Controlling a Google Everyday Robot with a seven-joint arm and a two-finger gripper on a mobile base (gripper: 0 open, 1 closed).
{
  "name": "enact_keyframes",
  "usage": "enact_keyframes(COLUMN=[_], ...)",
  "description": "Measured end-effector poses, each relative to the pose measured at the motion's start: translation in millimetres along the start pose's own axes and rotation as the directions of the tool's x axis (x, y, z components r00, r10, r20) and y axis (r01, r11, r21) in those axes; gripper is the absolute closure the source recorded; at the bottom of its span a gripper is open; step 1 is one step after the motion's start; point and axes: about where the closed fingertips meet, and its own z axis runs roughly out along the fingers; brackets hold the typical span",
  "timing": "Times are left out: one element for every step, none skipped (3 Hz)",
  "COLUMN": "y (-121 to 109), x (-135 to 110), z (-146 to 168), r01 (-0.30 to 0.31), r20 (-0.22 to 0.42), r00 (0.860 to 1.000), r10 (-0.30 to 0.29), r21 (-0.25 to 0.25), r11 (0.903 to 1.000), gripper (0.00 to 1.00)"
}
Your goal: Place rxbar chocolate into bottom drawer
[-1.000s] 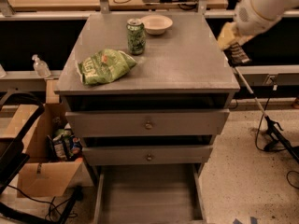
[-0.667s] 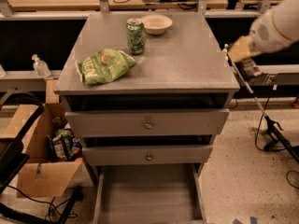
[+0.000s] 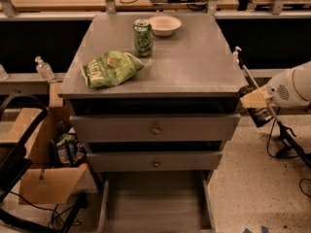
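Observation:
My gripper (image 3: 256, 105) is at the right of the grey cabinet, level with the top drawer and just off its right edge. It is shut on the rxbar chocolate (image 3: 260, 116), a small dark bar that hangs below the tan fingers (image 3: 252, 100). The bottom drawer (image 3: 155, 200) is pulled open at the foot of the cabinet, a wide shallow grey tray with a bare floor. The bar is up and to the right of the drawer, not over it.
On the cabinet top (image 3: 194, 67) lie a green chip bag (image 3: 112, 68), a green can (image 3: 142, 38) and a white bowl (image 3: 164, 25). The two knobbed drawers (image 3: 155, 129) are shut. A cardboard box (image 3: 48, 178) stands at the left. Cables and a stand (image 3: 289, 142) are on the floor at the right.
My arm has come down and toward the camera with the bar, from beside the cabinet's top right edge to beside the top drawer's right end.

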Motion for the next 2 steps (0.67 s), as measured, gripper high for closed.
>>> enact_keyframes(y=[2.7, 19.7], x=[2.9, 31.0], z=[3.1, 23.5], r01=[0.001, 0.010], r20=[-0.006, -0.042], r00=[1.000, 0.999], r10=[-0.001, -0.010], r21=[-0.002, -0.016], r11=[1.0000, 0.9998], gripper=[1.00, 1.00])
